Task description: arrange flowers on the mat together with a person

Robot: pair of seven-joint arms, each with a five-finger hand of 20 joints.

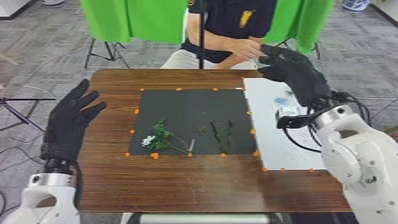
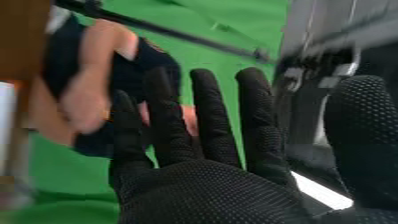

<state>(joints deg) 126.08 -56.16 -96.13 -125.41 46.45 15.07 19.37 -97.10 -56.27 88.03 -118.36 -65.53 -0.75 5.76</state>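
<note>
White-bloomed green sprig, leafy tip pointing far; slim dark-green stems, long axis near-to-far, on black rectangular mat. Left hand, right hand spread.

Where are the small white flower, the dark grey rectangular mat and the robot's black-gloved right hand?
Small white flower (image 1: 147, 141): head view, on its petals.
Dark grey rectangular mat (image 1: 188, 103): head view, on its bare far part.
Black-gloved right hand (image 2: 213, 194): right wrist view, on its palm.

Robotics lab, by the look: green backdrops on stands, cables across grey floor, orange marks on bench.
</note>
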